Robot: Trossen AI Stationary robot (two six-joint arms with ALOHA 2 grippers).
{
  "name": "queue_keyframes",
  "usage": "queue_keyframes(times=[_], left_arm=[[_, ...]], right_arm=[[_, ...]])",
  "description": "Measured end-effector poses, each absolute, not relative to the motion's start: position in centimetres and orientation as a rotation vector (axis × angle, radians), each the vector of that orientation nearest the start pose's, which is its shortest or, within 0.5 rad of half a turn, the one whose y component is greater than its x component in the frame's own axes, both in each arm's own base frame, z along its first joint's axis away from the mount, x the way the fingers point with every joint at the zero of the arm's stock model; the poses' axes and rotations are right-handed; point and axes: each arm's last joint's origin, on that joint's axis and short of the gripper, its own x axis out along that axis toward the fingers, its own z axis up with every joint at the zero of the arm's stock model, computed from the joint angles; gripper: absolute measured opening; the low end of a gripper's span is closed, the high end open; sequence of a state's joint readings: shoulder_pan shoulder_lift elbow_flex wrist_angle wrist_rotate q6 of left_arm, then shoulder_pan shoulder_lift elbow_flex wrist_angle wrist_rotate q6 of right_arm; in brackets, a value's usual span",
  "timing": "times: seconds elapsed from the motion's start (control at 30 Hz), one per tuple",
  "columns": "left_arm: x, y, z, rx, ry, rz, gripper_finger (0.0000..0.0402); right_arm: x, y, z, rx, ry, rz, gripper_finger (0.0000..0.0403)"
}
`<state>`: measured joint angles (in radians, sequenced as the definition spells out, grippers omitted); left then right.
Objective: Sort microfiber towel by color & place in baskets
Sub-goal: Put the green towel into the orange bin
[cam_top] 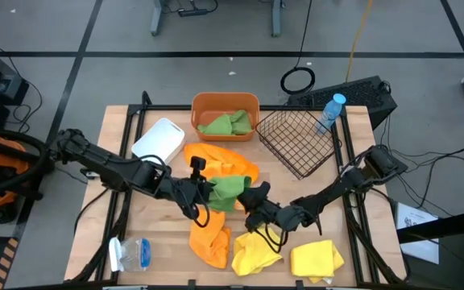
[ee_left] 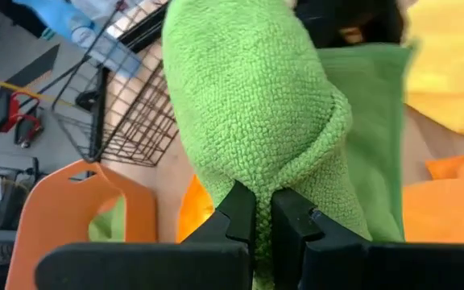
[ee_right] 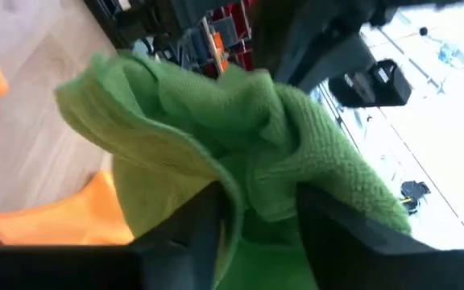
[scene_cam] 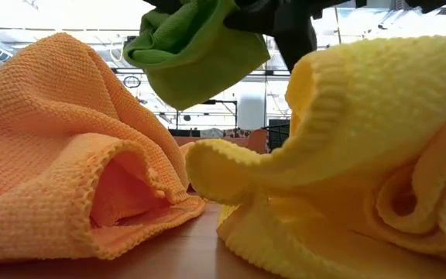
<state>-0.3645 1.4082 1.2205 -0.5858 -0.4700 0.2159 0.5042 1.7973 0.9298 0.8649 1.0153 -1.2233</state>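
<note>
A green towel point(cam_top: 228, 192) hangs in the air between my two grippers over the middle of the table; the low view shows it point(scene_cam: 192, 50) clear of the tabletop. My left gripper point(cam_top: 205, 192) is shut on its left side, my right gripper point(cam_top: 250, 196) is partly open on its right side. A second green towel point(cam_top: 225, 123) lies in the orange tub point(cam_top: 208, 103). One orange towel point(cam_top: 220, 161) lies behind the held one, another point(cam_top: 208, 243) at the near edge. Two yellow towels point(cam_top: 256, 251) point(cam_top: 316, 259) lie near the front. The white tub point(cam_top: 158, 141) and the tilted black wire basket point(cam_top: 300, 143) stand farther back. My left gripper pinches a bunched fold of the green towel point(ee_left: 274, 165) between its two fingers point(ee_left: 238, 216), several layers thick. It comes slanting down from the table's left. The cloth bulges out past the fingertips and is lifted clear. My right gripper has a gathered bunch of the green towel point(ee_right: 258, 189) between its two fingers point(ee_right: 204, 217). It comes from the table's right. The loose part point(ee_right: 127, 121) spreads beyond the fingers, clear of the table.
A clear bottle with a blue cap point(cam_top: 329, 113) stands beside the wire basket at the far right. A clear plastic packet point(cam_top: 131, 254) lies at the near left corner. In the low view the orange towel point(scene_cam: 60, 155) and yellow towel point(scene_cam: 362, 147) fill the foreground.
</note>
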Motion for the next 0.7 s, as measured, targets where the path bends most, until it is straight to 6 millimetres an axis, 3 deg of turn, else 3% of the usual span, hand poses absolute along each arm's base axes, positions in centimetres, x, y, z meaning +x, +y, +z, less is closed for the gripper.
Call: queue_keyframes(times=[0.37,0.5,0.7], left_arm=[[28.2,-9.2,31.2,0.469,0.719,0.053,0.002],[28.1,-9.2,31.1,0.424,0.722,0.054,0.002],[28.0,-9.5,31.1,0.426,0.73,0.02,0.002]], right_arm=[[32.8,16.5,22.1,-1.166,0.248,-0.463,0.0321],[32.8,16.4,22.4,-1.159,0.23,-0.479,0.0345],[32.8,16.4,22.4,-1.149,0.226,-0.478,0.035]])
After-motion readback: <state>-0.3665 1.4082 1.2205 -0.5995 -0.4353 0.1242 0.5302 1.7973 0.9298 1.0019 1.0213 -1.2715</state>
